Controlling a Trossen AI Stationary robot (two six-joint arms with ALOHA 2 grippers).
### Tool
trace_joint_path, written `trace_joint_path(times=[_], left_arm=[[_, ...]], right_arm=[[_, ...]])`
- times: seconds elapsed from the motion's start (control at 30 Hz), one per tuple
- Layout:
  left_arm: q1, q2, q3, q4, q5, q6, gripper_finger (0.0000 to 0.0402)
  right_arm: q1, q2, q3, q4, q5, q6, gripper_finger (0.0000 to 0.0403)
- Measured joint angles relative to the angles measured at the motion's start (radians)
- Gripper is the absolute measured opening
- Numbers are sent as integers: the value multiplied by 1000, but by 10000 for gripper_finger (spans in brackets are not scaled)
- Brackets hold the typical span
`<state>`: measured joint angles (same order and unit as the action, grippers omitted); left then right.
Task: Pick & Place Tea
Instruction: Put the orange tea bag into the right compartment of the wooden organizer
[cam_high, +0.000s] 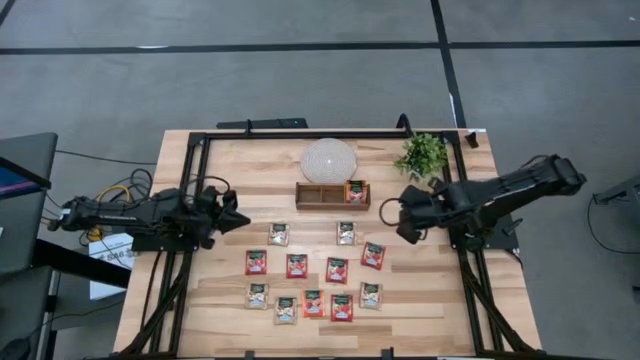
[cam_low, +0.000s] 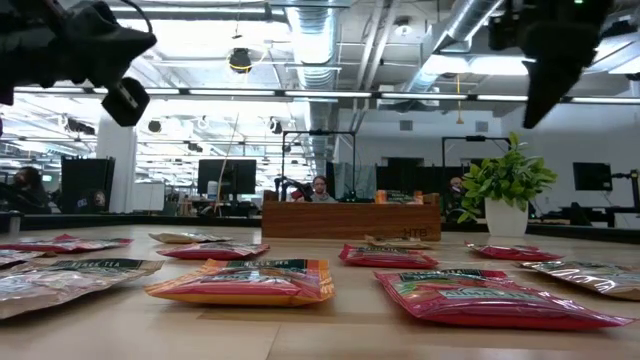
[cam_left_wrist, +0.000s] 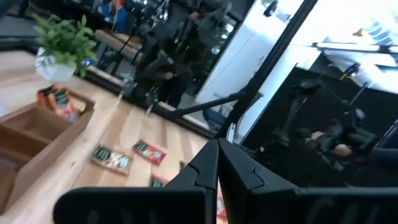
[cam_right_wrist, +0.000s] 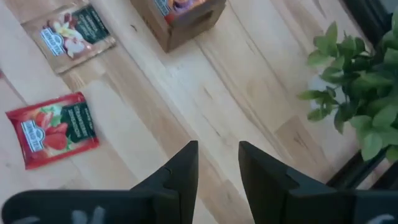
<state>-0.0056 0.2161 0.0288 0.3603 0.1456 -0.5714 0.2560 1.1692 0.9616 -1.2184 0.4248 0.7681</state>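
Several flat square tea sachets lie face up on the wooden table, red ones (cam_high: 297, 265) and pale ones (cam_high: 279, 234), in loose rows toward the near edge. One red sachet (cam_high: 356, 191) sits in the right compartment of the brown wooden tray (cam_high: 303, 196). My right gripper (cam_right_wrist: 217, 163) hovers open above bare table just right of the tray's right end (cam_high: 405, 218), pointing steeply down, nothing between its fingers. A red sachet (cam_right_wrist: 53, 130) and a pale one (cam_right_wrist: 68, 31) lie beyond it. My left gripper (cam_left_wrist: 217, 163) is shut and empty, raised at the table's left side (cam_high: 238, 218).
A small potted plant (cam_high: 422, 155) stands at the far right, close to my right gripper. A round pale disc (cam_high: 329, 160) lies behind the tray. Black frame rails (cam_high: 300, 134) run along the table's edges. People sit in the room beyond the table's far edge.
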Motion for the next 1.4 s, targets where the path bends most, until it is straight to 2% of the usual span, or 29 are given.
trace_joint_path(times=[0.1,0.2,0.4,0.6,0.83,1.1,1.4], left_arm=[[-11,51,2,98,0,-5,0],[-23,144,68,98,-3,-5,0],[-37,459,338,-46,-8,91,0],[-36,822,627,-253,55,137,0],[-36,1117,828,-422,117,108,0],[-34,1273,858,-427,117,47,0],[-34,1318,858,-425,111,-3,0]], right_arm=[[25,-64,-41,6,0,18,107],[48,-131,-72,44,0,20,107],[94,-299,-142,164,-4,20,107],[136,-443,-193,292,-3,16,107],[164,-511,-200,314,0,10,107],[163,-522,-200,315,-3,18,107],[163,-522,-200,315,-4,18,107]])
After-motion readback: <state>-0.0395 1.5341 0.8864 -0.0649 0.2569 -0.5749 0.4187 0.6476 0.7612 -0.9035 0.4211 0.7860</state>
